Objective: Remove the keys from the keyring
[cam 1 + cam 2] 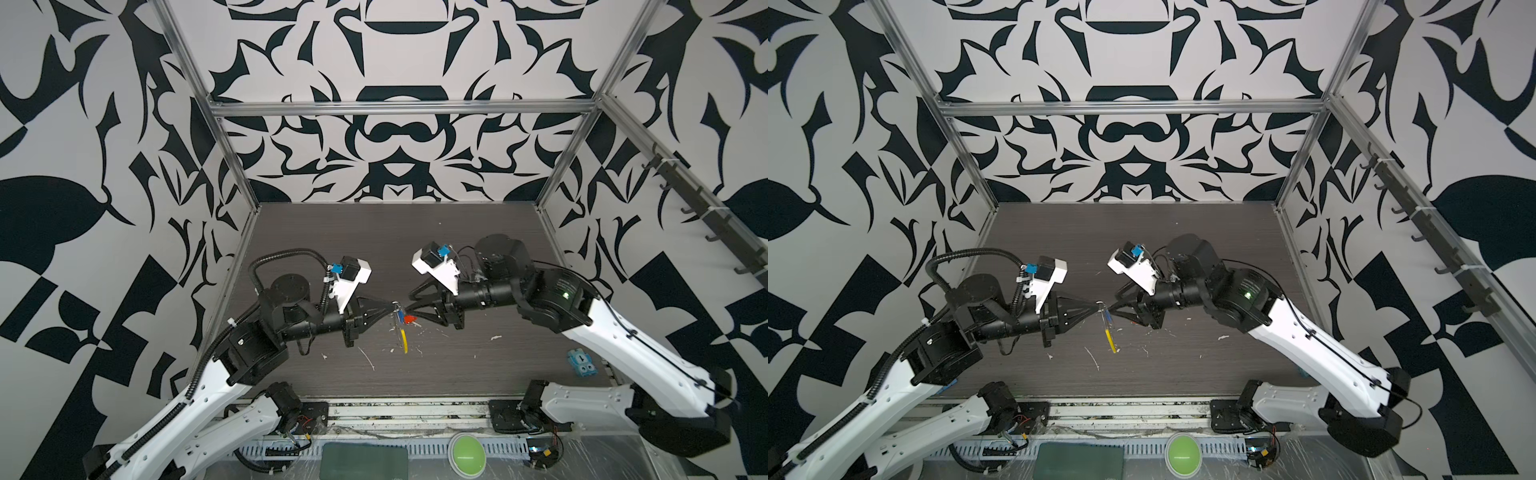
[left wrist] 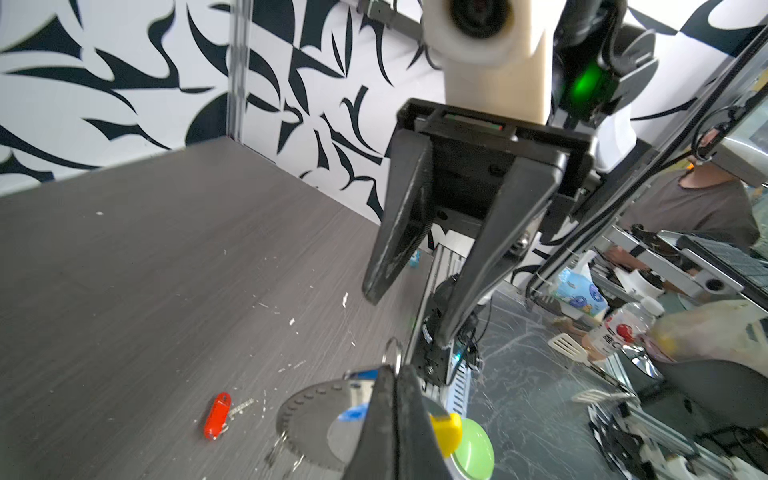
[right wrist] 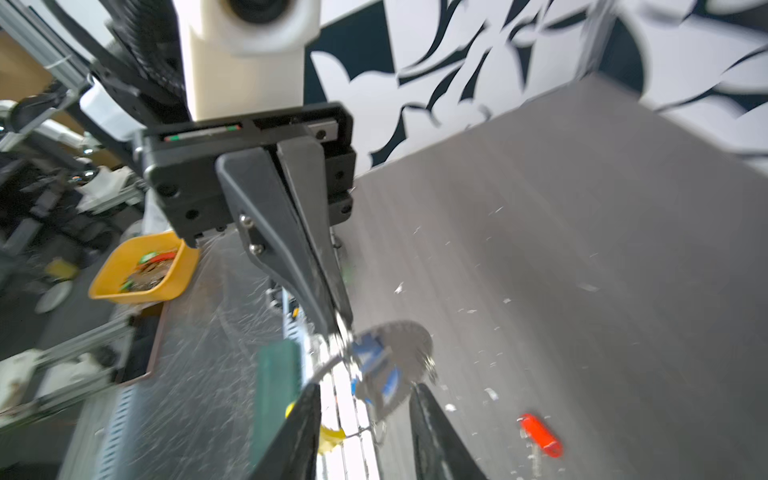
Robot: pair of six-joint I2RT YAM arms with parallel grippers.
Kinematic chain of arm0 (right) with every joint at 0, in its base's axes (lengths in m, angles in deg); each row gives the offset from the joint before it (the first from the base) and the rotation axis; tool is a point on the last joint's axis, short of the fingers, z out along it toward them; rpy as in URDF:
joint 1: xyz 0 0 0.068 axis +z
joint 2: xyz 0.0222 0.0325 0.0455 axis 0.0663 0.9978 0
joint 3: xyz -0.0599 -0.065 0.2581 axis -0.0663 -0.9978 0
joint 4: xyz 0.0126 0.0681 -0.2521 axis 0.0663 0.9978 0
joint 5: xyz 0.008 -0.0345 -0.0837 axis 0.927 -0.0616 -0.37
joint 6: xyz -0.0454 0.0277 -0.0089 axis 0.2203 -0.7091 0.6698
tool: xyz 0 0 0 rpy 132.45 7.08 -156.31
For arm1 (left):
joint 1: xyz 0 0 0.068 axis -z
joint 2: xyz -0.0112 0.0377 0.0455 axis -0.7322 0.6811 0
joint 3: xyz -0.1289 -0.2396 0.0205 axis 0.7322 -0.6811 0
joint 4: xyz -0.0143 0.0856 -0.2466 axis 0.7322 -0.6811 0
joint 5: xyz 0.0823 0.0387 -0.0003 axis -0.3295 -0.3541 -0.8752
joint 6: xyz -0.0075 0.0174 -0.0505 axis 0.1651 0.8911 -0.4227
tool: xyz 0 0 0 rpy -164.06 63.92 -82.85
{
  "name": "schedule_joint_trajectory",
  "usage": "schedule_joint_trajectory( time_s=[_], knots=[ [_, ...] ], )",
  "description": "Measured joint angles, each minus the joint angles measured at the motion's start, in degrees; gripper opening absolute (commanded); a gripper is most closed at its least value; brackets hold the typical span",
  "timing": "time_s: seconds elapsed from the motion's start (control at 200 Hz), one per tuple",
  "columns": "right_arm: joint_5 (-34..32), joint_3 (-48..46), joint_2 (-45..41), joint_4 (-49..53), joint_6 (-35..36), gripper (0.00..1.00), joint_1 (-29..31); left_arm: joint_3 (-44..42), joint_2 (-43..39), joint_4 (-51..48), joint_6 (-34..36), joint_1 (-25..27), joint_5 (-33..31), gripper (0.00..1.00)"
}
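The left jaws clamp the keyring (image 2: 309, 419); the right jaws stand apart, empty; tugging the blue key (image 1: 398, 318) could wrench the ring free.

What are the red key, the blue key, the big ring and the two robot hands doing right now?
Left gripper: fingers shut on the keyring.
Right gripper: fingers open, nothing between them.
Keyring: held up by its top, hanging down above the table.
Red key: off the keyring, lying on the table.
Blue key: hanging at the keyring, right by the left fingers.
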Motion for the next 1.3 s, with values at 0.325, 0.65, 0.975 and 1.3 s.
schedule_joint_trajectory(
  time_s=[0.325,0.65,0.975,1.3],
  knots=[
    [-11.5,-12.6,-4.4,-15.1,-1.0,0.46,6.4,-6.8,-5.9,13.0,-4.0,0.0,-5.9,0.00],
    [-17.2,-16.8,-3.0,-25.8,0.7,0.48,12.1,-7.7,-5.9,16.8,-6.6,0.0,-6.4,0.00],
    [-24.0,-16.7,-1.2,-29.8,2.6,0.46,13.1,-7.7,-5.0,18.0,-7.4,0.0,-4.9,0.00],
    [-25.6,-16.1,-1.2,-29.9,4.7,0.36,13.2,-7.7,-4.9,18.0,-7.6,0.0,-3.8,0.00]
  ],
)
